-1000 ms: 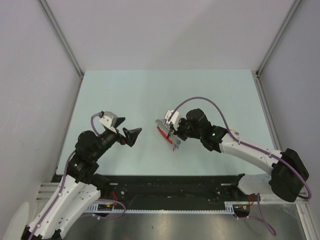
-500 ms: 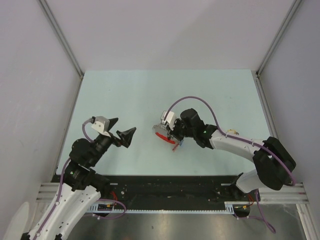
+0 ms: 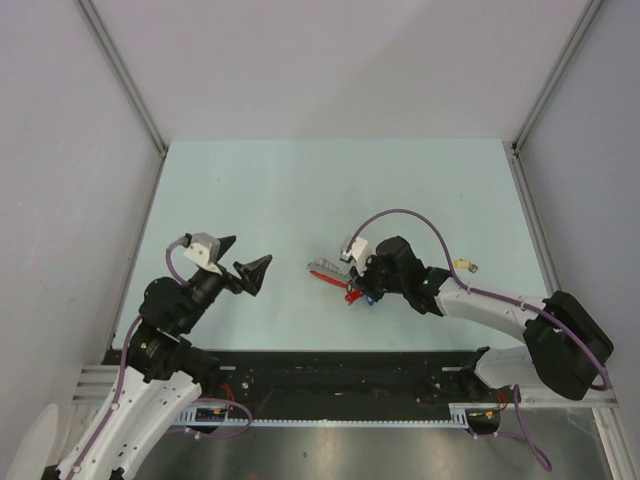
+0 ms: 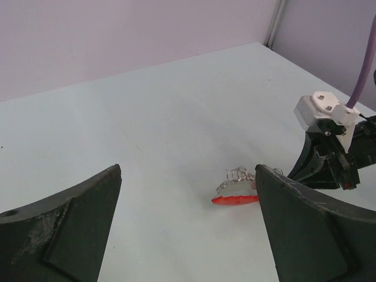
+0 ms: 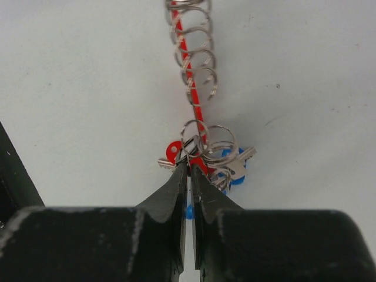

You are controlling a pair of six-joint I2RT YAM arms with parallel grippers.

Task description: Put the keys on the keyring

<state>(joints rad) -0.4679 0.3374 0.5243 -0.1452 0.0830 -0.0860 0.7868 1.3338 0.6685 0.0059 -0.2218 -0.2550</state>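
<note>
Overhead, on the table (image 3: 250,190): keyring (image 3: 322,268) lies flat just left of the right gripper (image 3: 358,283), keys (image 3: 366,296) bunched at the gripper's tip. Left gripper (image 3: 247,257) sits well apart, jaws wide, holding nothing.

Left wrist: fingers (image 4: 70,235) spread fully; keyring's red piece shows between them, farther off.

Right wrist: jaws closed to a slit, tips at a thin metal ring. Blue-headed keys lie against the rings.

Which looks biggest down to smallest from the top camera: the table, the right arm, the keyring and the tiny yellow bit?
1. table
2. right arm
3. keyring
4. small yellowish bit

The arm sits a little nearer the camera than the rest, but the order is clear anyway.
</note>
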